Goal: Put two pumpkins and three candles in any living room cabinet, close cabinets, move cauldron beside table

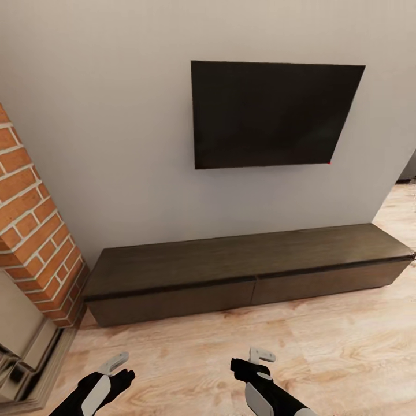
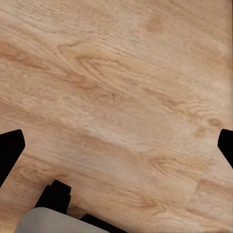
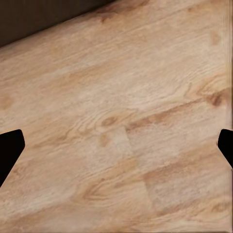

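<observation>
Landmark for all positions: the long, low, dark brown wooden cabinet (image 1: 248, 268) with a flat top, standing against the pale grey wall (image 1: 98, 133).

Cabinet: both front drawers sit flush with the frame, shut; one vertical seam divides them near the middle of the front. Its top is bare wood.

Above the cabinet, a flat black rectangular television screen (image 1: 271, 112) hangs on the wall, well apart from the cabinet top.

At the cabinet's left end, a red brick column (image 1: 34, 231) stands just beside it, with a pale stone hearth edge (image 1: 29, 346) at its foot.

In front of the cabinet lies light wood-plank floor (image 1: 242, 341), running to the robot's arms.

Left gripper (image 1: 118, 365): low over the floor, in front of the cabinet's left half, near it but apart. In the left wrist view its two dark fingertips (image 2: 10, 150) stand at opposite edges, spread wide, with only floor planks between them. Nothing held.

Right gripper (image 1: 259, 359): low over the floor, in front of the cabinet's middle seam. In the right wrist view its dark fingertips (image 3: 10, 148) are likewise spread wide over floor planks, nothing between them; the cabinet's dark base (image 3: 43, 17) shows at one corner.
</observation>
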You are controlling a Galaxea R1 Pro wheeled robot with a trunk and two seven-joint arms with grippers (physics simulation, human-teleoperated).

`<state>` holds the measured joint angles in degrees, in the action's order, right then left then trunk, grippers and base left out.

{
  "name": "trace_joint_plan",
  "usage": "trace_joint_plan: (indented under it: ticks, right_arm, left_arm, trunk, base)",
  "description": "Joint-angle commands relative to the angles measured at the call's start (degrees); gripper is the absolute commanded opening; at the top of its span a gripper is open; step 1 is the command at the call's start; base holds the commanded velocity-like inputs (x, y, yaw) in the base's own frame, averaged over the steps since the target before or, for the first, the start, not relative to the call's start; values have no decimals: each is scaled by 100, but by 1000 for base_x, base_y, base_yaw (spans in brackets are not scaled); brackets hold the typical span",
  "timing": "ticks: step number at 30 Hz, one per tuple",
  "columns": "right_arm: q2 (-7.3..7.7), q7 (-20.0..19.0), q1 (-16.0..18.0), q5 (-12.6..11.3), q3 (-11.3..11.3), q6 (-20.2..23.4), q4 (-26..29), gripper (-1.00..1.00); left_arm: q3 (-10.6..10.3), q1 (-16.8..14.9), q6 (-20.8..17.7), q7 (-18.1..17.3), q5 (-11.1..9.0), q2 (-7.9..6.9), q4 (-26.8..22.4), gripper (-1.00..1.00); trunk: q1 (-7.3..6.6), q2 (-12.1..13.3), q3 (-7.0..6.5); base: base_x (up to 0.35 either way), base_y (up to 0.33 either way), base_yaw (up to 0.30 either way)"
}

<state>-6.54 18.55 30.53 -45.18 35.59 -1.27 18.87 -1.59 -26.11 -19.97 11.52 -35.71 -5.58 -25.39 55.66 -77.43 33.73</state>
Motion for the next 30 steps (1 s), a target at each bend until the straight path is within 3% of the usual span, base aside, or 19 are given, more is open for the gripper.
trace_joint_plan:
  ticks: [1, 9, 30]
  right_arm:
    - [3, 35, 6, -53, 47, -13, 3, 100]
    - [3, 35, 6, -53, 53, -13, 3, 100]
    - [-23, 26, 6, -44, 62, -13, 11, 100]
  left_arm:
    - [-17, 1, -25, 43, -59, -4, -17, 100]
    - [-9, 1, -25, 43, -59, -5, -17, 100]
    - [0, 1, -25, 43, -68, -12, -18, 100]
  trunk:
    - [0, -3, 13]
    - [0, -3, 66]
    - [0, -3, 74]
  base:
    - [0, 0, -165]
    - [13, 50, -131]
    - [27, 50, -6]
